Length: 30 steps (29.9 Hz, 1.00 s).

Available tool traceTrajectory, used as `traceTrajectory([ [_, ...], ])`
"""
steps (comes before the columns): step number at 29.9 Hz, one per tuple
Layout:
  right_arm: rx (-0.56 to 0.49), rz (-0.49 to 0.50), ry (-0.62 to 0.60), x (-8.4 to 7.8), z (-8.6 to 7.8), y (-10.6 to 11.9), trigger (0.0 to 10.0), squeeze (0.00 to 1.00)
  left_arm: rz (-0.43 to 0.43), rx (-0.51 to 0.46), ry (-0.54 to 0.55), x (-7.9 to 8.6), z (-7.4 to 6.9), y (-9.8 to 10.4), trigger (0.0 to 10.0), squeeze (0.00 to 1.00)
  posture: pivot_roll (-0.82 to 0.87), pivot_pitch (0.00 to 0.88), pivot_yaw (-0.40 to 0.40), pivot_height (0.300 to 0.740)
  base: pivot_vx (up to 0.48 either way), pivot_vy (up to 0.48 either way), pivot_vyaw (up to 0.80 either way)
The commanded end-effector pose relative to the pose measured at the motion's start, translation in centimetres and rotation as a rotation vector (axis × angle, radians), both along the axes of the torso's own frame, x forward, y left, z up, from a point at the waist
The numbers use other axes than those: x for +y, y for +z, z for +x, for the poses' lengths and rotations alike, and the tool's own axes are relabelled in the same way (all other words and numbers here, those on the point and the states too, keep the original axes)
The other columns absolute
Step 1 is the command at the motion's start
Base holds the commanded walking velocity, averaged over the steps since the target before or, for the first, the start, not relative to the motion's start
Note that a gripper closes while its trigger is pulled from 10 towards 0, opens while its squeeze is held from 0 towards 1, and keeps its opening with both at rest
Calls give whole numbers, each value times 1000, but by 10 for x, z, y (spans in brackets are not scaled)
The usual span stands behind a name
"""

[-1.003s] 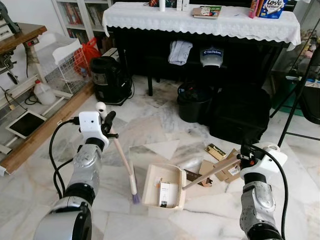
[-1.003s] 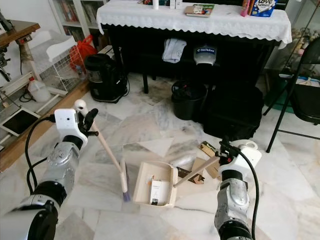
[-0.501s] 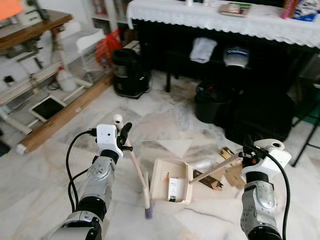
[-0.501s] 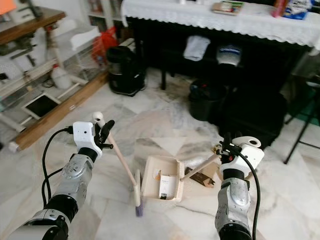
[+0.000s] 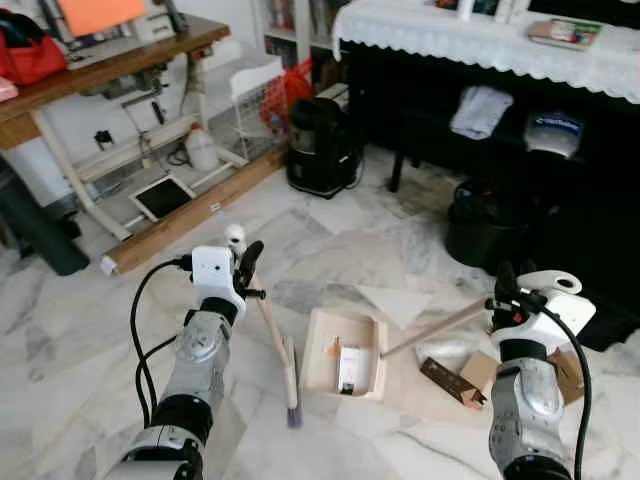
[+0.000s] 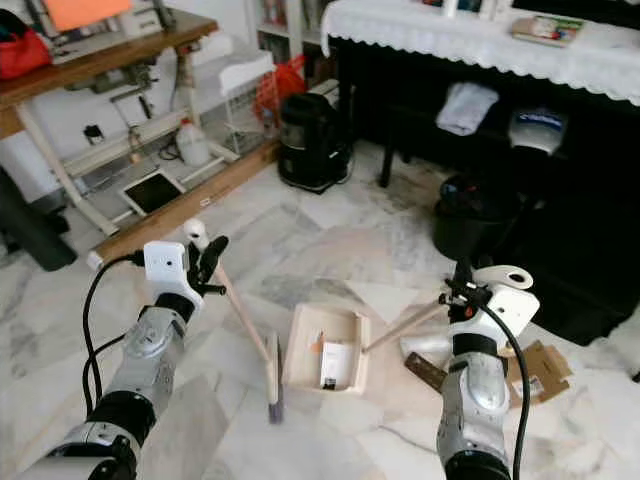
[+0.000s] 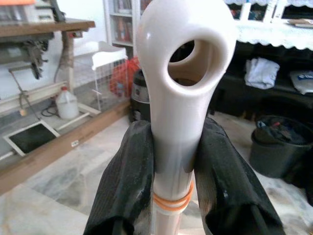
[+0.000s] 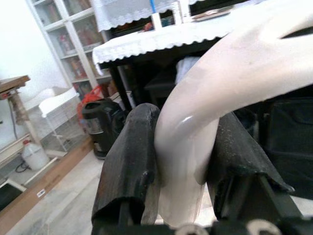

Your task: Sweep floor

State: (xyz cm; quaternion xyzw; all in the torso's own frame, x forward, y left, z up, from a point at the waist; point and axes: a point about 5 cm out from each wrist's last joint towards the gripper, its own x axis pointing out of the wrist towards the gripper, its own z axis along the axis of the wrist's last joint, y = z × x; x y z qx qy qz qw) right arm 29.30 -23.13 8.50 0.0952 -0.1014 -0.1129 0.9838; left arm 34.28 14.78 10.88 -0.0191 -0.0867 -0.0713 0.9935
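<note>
My left gripper is shut on the cream handle of a small broom, whose bristles touch the marble floor. In the left wrist view both black fingers clamp the broom handle. My right gripper is shut on the long handle of a cream dustpan resting on the floor, right of the broom. The pan holds a small white box and bits of litter. In the right wrist view the fingers grip the dustpan's curved handle end. Brown cardboard scraps lie beside the pan.
A black piano with a white lace cloth stands ahead, with a black bin and a black vacuum at its base. A wooden workbench, a white wire crate and a long wooden plank line the left.
The camera has swung left and back, so the workbench comes into view. Both grippers keep their hold; broom and dustpan stay close together on the floor.
</note>
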Motion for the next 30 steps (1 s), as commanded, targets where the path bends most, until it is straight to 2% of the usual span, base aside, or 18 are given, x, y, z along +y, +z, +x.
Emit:
traceTrajectory([
  [1, -68, -13, -11, 0, 4, 17, 10000, 0, -21, -65, 30, 7, 2, 13, 10000, 0, -119, 0, 5, 740, 0, 0, 775],
  [3, -66, -19, -6, 1, 4, 18, 10000, 0, -38, -59, 52, 12, 2, 12, 10000, 0, -120, 0, 5, 740, 0, 0, 775],
  [14, -77, -24, 5, 1, 10, 27, 10000, 0, -15, -62, 87, 20, 2, 16, 10000, 0, -108, 0, 0, 740, 0, 0, 780],
  [26, -81, -11, 32, 9, 17, 33, 10000, 0, 15, -54, 101, 26, 1, 17, 10000, 0, -99, 0, 0, 740, 0, 0, 778],
  [30, -58, -62, 53, 10, 16, 31, 10000, 0, 16, -47, 115, 28, 1, 16, 10000, 0, -104, 0, -2, 740, 0, 0, 778],
])
